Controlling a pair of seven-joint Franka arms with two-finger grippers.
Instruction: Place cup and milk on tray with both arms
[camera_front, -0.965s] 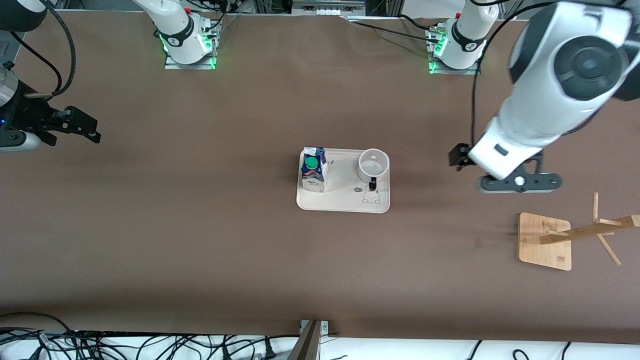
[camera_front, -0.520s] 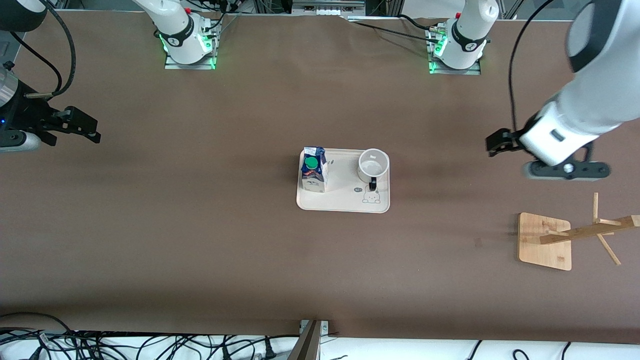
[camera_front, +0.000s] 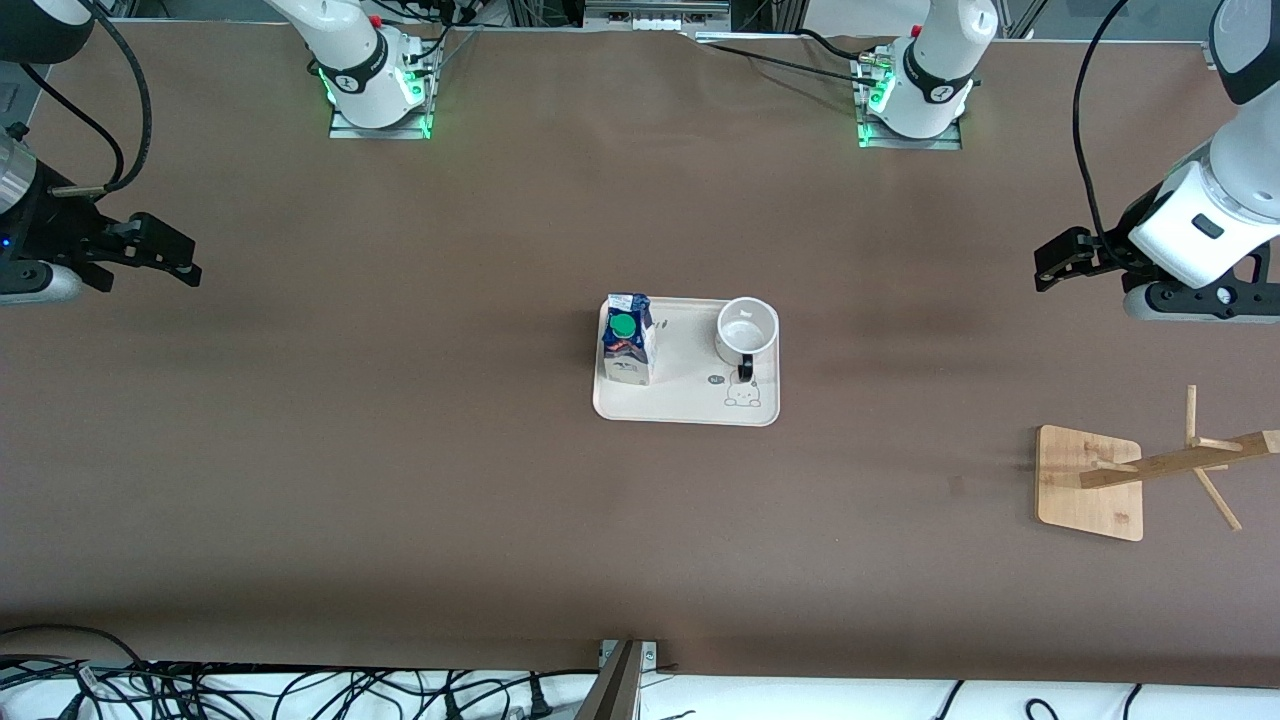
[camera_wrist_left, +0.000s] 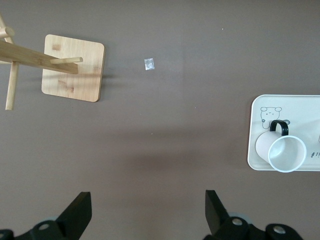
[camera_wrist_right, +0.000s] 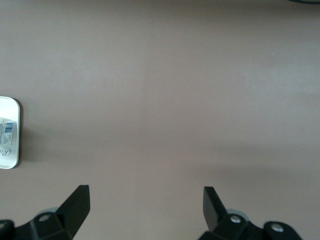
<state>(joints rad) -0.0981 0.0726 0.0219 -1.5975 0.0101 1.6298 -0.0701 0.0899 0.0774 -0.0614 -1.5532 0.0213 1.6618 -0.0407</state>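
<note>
Counter (camera_front: 400, 450) was plain dark brown. Tray (camera_front: 685, 405) was cream, with a small outlined bear drawing near the cup. Cup (camera_front: 746, 330) was white with a black handle. Milk carton (camera_front: 627, 340) was dark blue and white, with a round green cap. Wooden rack (camera_front: 1090, 483) was light bamboo tan. Left pincer (camera_wrist_left: 147, 210) and right pincer (camera_wrist_right: 146, 207) were black. Arms were white, bases (camera_front: 378, 95) lit green, cables black.

Left gripper (camera_front: 1062, 262) raised, fingers (camera_wrist_left: 77, 212) spread wide. Right gripper (camera_front: 160, 252) raised, fingers (camera_wrist_right: 75, 202) likewise spread, empty.
</note>
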